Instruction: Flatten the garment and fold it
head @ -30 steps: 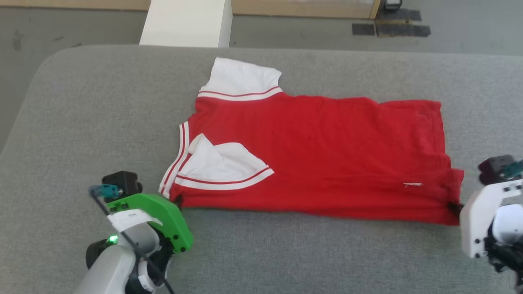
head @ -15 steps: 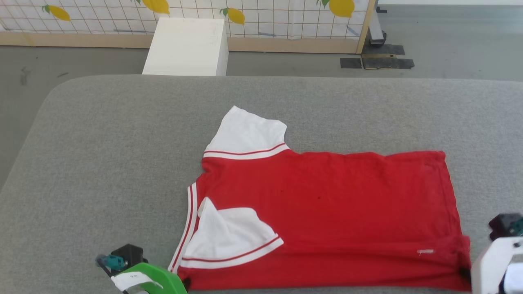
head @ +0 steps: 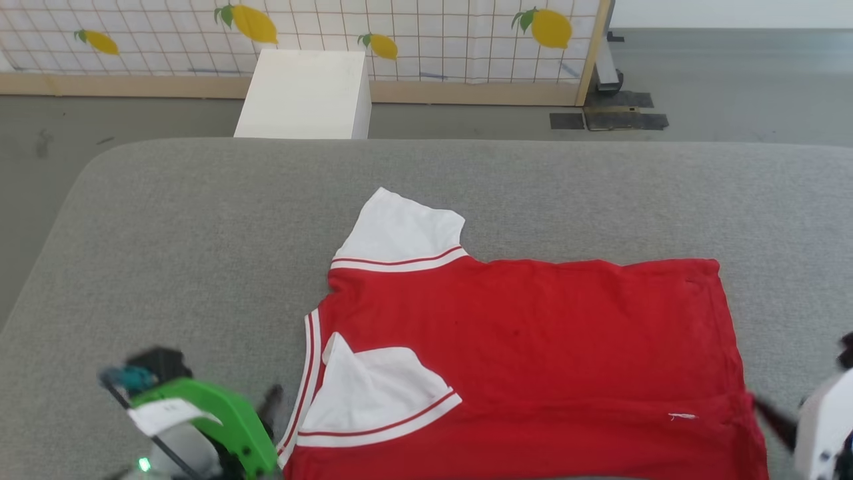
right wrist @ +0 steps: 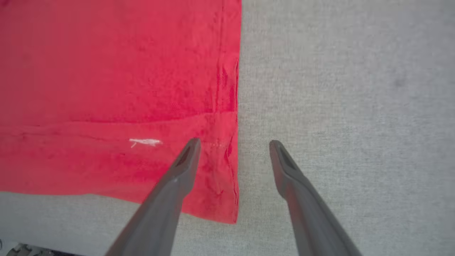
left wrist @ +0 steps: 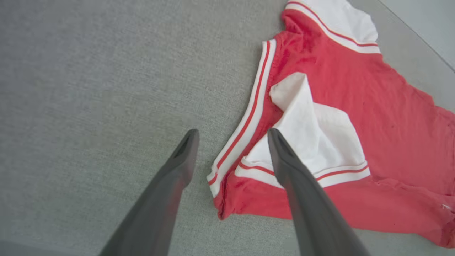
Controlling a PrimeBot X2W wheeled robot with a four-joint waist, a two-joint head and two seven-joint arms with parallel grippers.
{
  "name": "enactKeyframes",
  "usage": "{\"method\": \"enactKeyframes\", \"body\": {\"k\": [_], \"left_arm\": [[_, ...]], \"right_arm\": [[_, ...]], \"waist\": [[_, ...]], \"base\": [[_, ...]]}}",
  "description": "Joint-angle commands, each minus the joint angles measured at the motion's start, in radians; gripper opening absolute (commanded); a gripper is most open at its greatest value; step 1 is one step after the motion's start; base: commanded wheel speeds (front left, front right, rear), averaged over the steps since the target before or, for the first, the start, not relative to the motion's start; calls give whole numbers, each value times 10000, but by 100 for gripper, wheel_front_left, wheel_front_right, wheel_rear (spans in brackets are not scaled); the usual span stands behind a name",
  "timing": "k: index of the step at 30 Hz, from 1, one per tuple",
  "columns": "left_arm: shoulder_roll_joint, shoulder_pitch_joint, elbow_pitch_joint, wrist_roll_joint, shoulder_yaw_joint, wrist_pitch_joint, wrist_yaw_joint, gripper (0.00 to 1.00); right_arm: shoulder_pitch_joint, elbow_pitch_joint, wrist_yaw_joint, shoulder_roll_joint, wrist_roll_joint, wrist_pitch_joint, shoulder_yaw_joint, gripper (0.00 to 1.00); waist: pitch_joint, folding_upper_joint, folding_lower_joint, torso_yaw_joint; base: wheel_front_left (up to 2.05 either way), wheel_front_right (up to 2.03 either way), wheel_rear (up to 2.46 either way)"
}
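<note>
The garment lies flat on the grey table, folded along its length, neck end to the left and hem to the right. One white sleeve sticks out at the far side and the other lies folded onto the red cloth. My left gripper is open, its fingers standing either side of the striped neck trim at the near left corner. Over the near hem corner, my right gripper is also open, one finger above the cloth and one above bare table. Neither holds anything.
The grey padded table has a rounded far-left corner and wide bare room around the shirt. Beyond it on the floor stand a white box and a lemon-patterned screen, with dark mats to the right.
Both grippers have opened and let go of the garment's near corners. The left one has drawn back to the left. The head camera has tilted up, so the whole picture has shifted.
</note>
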Motion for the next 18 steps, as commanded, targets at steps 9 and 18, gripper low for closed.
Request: {"method": "enactKeyframes", "body": {"k": [9, 18], "left_arm": [[-333, -1852, -407, 1048, 465, -2136, -512, 100], [-1520, -3664, 2020, 1995, -89, -5034, -1846, 100]], "right_arm": [[-1742, -860, -17, 195, 54, -2366, -848, 100], [-2815, -41, -17, -40, -165, -3361, -281, 100]], "waist": [[100, -1, 0, -90], [1063, -1, 0, -23]], "base": [[0, 0, 0], [0, 0, 0]]}}
